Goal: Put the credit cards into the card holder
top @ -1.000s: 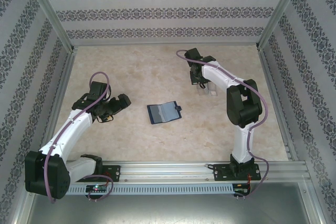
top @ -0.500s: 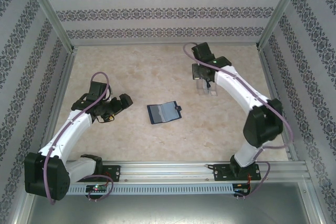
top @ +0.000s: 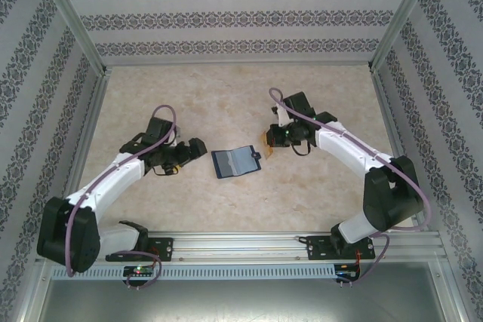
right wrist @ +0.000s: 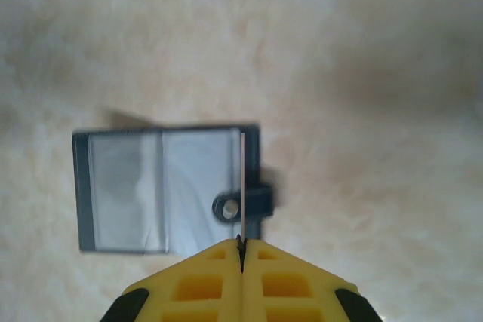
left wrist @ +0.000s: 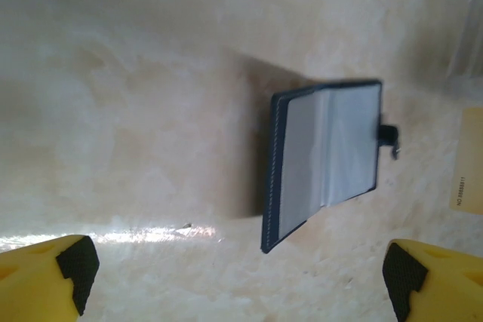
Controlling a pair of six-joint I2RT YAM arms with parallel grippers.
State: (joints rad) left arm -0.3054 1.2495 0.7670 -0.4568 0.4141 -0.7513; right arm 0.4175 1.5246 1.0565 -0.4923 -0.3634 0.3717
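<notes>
The card holder (top: 236, 161) lies open on the table, pale grey-blue inside up, with its snap tab (top: 257, 155) on the right edge. My right gripper (top: 270, 139) hangs just right of that tab, shut on an orange-yellow credit card (top: 265, 139). The right wrist view has this card (right wrist: 242, 186) edge-on, a thin line rising from the shut gripper (right wrist: 241, 250) over the holder's (right wrist: 166, 190) tab side. My left gripper (top: 198, 148) is open, a little left of the holder. From the left wrist, the holder (left wrist: 324, 160) lies beyond the wide-spread yellow fingers (left wrist: 45, 277), and the card (left wrist: 472, 160) is at the right edge.
The table (top: 189, 96) is beige marbled, walled by patterned panels (top: 234, 16) at the back and both sides. Aluminium posts stand at the corners, and a metal rail (top: 249, 246) carrying both arm bases runs along the near edge.
My right arm has swung from the back right down to the holder's tab side, carrying the orange-yellow card. My left gripper has moved right, closer to the holder.
</notes>
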